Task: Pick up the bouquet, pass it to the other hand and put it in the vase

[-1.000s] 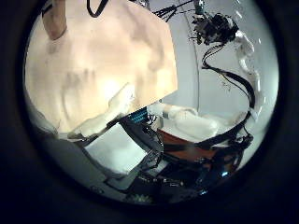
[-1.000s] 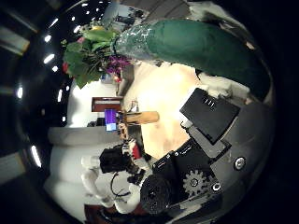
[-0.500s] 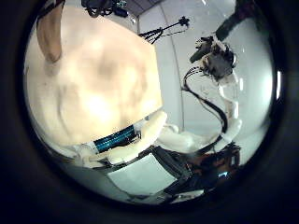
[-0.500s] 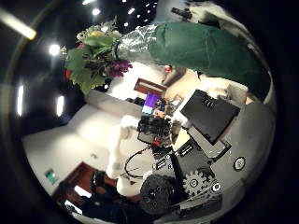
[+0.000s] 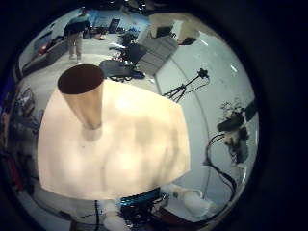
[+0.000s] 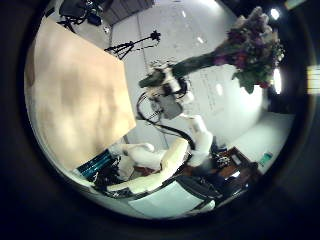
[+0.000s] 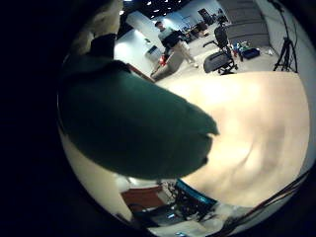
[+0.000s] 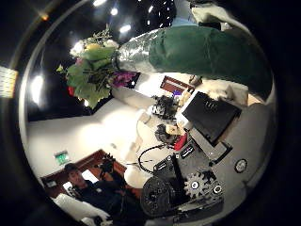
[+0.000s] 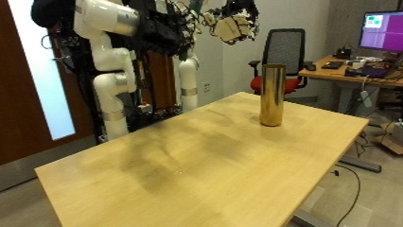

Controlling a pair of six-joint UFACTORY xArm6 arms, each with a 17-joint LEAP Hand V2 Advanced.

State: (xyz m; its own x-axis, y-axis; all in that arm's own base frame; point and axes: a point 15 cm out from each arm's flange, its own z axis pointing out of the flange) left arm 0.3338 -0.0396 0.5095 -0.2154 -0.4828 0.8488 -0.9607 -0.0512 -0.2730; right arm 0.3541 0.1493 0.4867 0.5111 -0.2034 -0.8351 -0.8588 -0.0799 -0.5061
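A tall gold vase (image 9: 271,95) stands upright near the far corner of the light wooden table (image 9: 214,161); the left little finger side palm view looks down on the vase (image 5: 85,94). The bouquet's wrapped stem (image 8: 188,52) lies across my right palm, held by the right hand's fingers (image 8: 212,113), with the flowers (image 8: 94,66) sticking out past it. The wrap (image 7: 128,118) covers part of the right little finger side palm view. From the left thumb side palm view I see the right hand (image 6: 172,82) holding the bouquet (image 6: 250,45) high in the air. A hand (image 9: 231,26) hangs high above the table's far edge.
Beyond the table stand an office chair (image 9: 288,47) and a desk (image 9: 359,68) with a monitor. The white arms (image 9: 107,57) rise at the table's back side. The tabletop around the vase is bare wood.
The left palm camera has swung off the tabletop toward the right hand and bouquet. The right palm view has turned as well; the bouquet stays in the right hand.
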